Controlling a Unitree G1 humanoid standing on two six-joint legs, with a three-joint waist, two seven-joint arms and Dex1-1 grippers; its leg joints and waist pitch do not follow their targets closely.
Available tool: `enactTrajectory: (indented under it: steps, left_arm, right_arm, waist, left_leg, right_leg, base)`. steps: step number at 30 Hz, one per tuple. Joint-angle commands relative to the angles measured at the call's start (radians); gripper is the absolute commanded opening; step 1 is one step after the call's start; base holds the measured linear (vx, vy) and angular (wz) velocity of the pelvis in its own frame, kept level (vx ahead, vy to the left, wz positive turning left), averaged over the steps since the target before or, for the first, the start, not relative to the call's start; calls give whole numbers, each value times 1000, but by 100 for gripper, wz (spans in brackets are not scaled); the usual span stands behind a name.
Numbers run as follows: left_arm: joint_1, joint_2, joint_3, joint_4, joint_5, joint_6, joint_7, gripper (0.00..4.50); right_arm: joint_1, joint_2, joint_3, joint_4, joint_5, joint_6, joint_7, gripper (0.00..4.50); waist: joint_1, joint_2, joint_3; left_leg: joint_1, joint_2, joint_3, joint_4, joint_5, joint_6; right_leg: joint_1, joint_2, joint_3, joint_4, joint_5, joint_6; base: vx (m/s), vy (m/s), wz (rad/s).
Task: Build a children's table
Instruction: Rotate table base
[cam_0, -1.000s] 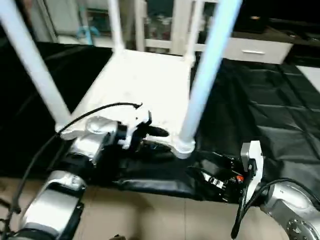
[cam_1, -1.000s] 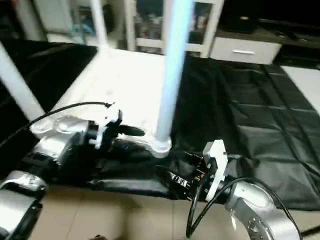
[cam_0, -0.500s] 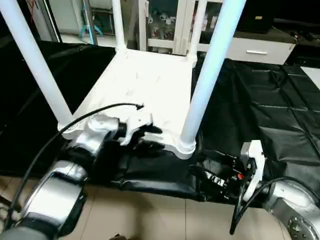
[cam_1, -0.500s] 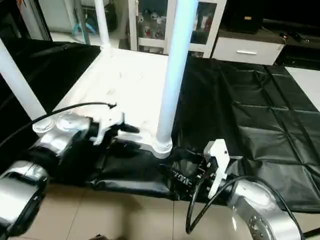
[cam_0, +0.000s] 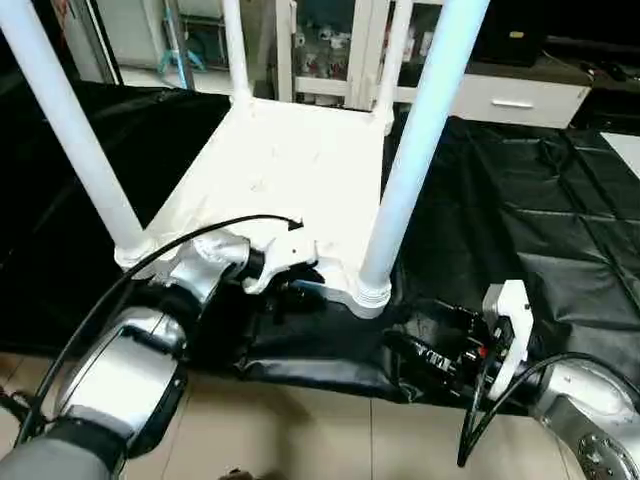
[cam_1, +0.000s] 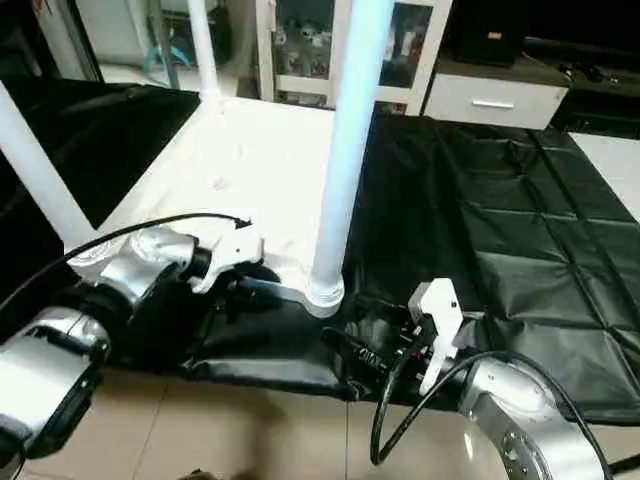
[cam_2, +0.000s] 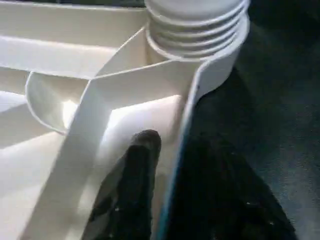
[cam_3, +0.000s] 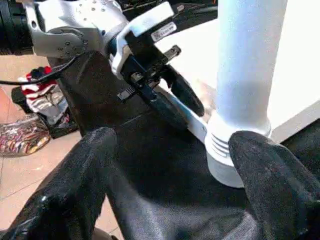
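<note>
The children's table lies upside down on a black sheet spread over a raised work surface, its ribbed underside facing up and its four white legs standing upright from the corner sockets. One short edge of the tabletop lies along the sheet's near edge, with pale floor tiles lower down beyond it.

The left gripper is at that near edge, just beside the near right corner socket. Its two black fingers straddle the tabletop's rim, one inside against the ribbing and the other outside, so the jaws are closed narrowly on the rim of the children's table. The threaded end of the leg sits in the socket right next to them.

The right gripper rests low over the sheet's near edge, just right of the same corner and apart from it. Its fingers stand wide apart and hold nothing, with the base of the near right leg showing between them.

Beyond the far end of the table stands a white cabinet with glass doors.
</note>
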Motion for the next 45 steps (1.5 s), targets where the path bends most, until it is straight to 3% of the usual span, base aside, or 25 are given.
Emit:
enactTrajectory:
  steps: [1, 7, 13, 16, 18, 20, 21, 22, 23, 24, 25, 26, 30, 31, 33, 34, 39, 42, 43, 45]
  left_arm:
    - [-18, 1, -20, 9, 23, -9, 14, 123]
    - [-14, 16, -26, 23, 47, -7, 24, 70]
    - [11, 28, -12, 21, 56, 27, 76, 32]
    - [59, 48, 40, -45, 10, 162, 93, 23]
    - [101, 72, 39, -102, 17, 208, 96, 15]
    - [157, 98, 40, -183, 30, 256, 102, 8]
    - [177, 105, 42, -211, 31, 270, 105, 4]
    - [221, 117, 50, -274, 38, 305, 132, 2]
    - [273, 118, 63, -358, 38, 321, 165, 1]
    - [302, 110, 69, -404, 24, 297, 163, 1]
    - [319, 103, 73, -434, 13, 279, 158, 1]
    - [325, 101, 73, -443, 10, 273, 157, 1]
    - [384, 69, 66, -561, -8, 270, 175, 1]
    - [402, 51, 59, -602, -13, 273, 188, 1]
    - [425, 23, 54, -669, -13, 331, 214, 1]
    - [428, 10, 48, -684, -10, 347, 223, 1]
    - [394, -68, 31, -626, -7, 298, 268, 1]
    - [388, -96, 66, -627, -57, 307, 257, 1]
    - [382, -93, 71, -624, -68, 315, 236, 50]
    - [378, -81, 72, -630, -72, 334, 208, 61]
  right_arm:
    - [-9, -8, -11, 10, -16, -9, -5, 390]
    - [-6, 0, -11, 14, -28, -18, -19, 390]
    - [-11, 19, -20, 28, -55, -45, -55, 390]
    - [-15, 30, -30, 41, -60, -44, -72, 390]
    - [-18, 36, -29, 56, -76, -48, -91, 390]
    - [-27, 44, -26, 78, -101, -55, -119, 390]
    - [-30, 47, -26, 84, -106, -59, -126, 390]
    - [-38, 54, -27, 97, -112, -63, -141, 390]
    - [-51, 60, -29, 116, -129, -67, -165, 390]
    - [-57, 62, -30, 124, -133, -69, -170, 390]
    - [-61, 64, -31, 129, -135, -71, -172, 390]
    - [-62, 64, -31, 131, -137, -70, -174, 390]
    - [-82, 66, -28, 153, -159, -65, -195, 390]
    - [-91, 68, -29, 161, -166, -64, -201, 390]
    - [-104, 72, -27, 173, -172, -68, -210, 390]
    - [-110, 74, -24, 175, -171, -67, -210, 390]
    - [-130, 87, -11, 177, -172, -59, -213, 390]
    - [-132, 89, -11, 180, -170, -60, -211, 390]
    - [-132, 88, -10, 180, -169, -60, -208, 390]
    - [-131, 85, -10, 177, -168, -59, -206, 390]
  waist:
    - [-1, 2, -56]
    - [-2, 2, -56]
    - [-19, 4, -54]
    - [-31, 2, -53]
    - [-40, -4, -51]
    - [-49, 0, -52]
    - [-51, 1, -51]
    - [-54, 3, -51]
    - [-60, -4, -51]
    - [-62, -1, -50]
    - [-66, -10, -50]
    - [-63, -4, -52]
    - [-60, -2, -54]
    - [-62, -15, -53]
    - [-59, -9, -56]
    - [-57, -13, -57]
    - [-35, -11, -58]
    - [-26, -11, -60]
    - [-24, -10, -61]
    - [-21, -11, -62]
  left_leg:
    - [15, 32, -18, -84, -324, 0]
    - [15, 32, -18, -84, -330, -1]
    - [10, 29, -21, -88, -356, -10]
    - [8, 30, -22, -89, -364, -9]
    - [-1, 27, -24, -90, -359, 0]
    - [-8, 28, -31, -94, -338, -5]
    - [-6, 26, -30, -93, -342, -4]
    - [3, 30, -31, -92, -360, -8]
    - [-3, 28, -31, -92, -348, -2]
    - [-2, 29, -31, -93, -347, -1]
    - [-2, 27, -28, -89, -345, 9]
    - [5, 28, -25, -87, -343, 14]
    - [5, 29, -24, -87, -334, 17]
    - [3, 30, -22, -87, -324, 22]
    - [4, 31, -20, -83, -281, 35]
    - [3, 30, -17, -81, -264, 43]
    - [10, 26, -10, -74, -254, 53]
    - [6, 27, -9, -75, -232, 58]
    - [6, 26, -9, -74, -225, 58]
    - [5, 24, -9, -73, -215, 59]
  right_leg:
    - [37, -38, 17, -69, -232, -198]
    - [38, -38, 17, -70, -231, -203]
    - [40, -38, 15, -72, -268, -196]
    - [40, -40, 15, -72, -301, -200]
    - [43, -39, 13, -75, -337, -189]
    - [48, -42, 11, -75, -377, -166]
    - [44, -39, 10, -78, -384, -165]
    - [38, -40, 13, -78, -383, -175]
    - [42, -38, 12, -77, -382, -177]
    - [41, -38, 12, -78, -381, -179]
    - [37, -35, 12, -81, -390, -178]
    - [32, -34, 14, -82, -387, -181]
    - [33, -32, 15, -77, -345, -181]
    - [33, -30, 15, -78, -338, -180]
    - [32, -32, 16, -74, -303, -188]
    - [33, -31, 16, -72, -284, -190]
    - [24, -28, 19, -79, -311, -162]
    - [29, -29, 18, -71, -265, -169]
    - [29, -28, 17, -70, -254, -169]
    - [31, -28, 17, -66, -232, -172]
  base:
    - [0, 0, 0]
    - [0, 0, 0]
    - [0, 0, 0]
    - [0, 0, 0]
    - [0, 0, 0]
    - [0, 0, 0]
    - [0, 0, 0]
    - [0, 0, 0]
    - [0, 0, 0]
    - [0, 0, 0]
    - [0, 0, 0]
    - [0, 0, 0]
    - [0, 0, 0]
    - [0, 0, 0]
    - [0, 0, 0]
    - [0, 0, 0]
    - [0, 0, 0]
    - [0, 0, 0]
    - [0, 0, 0]
    - [0, 0, 0]
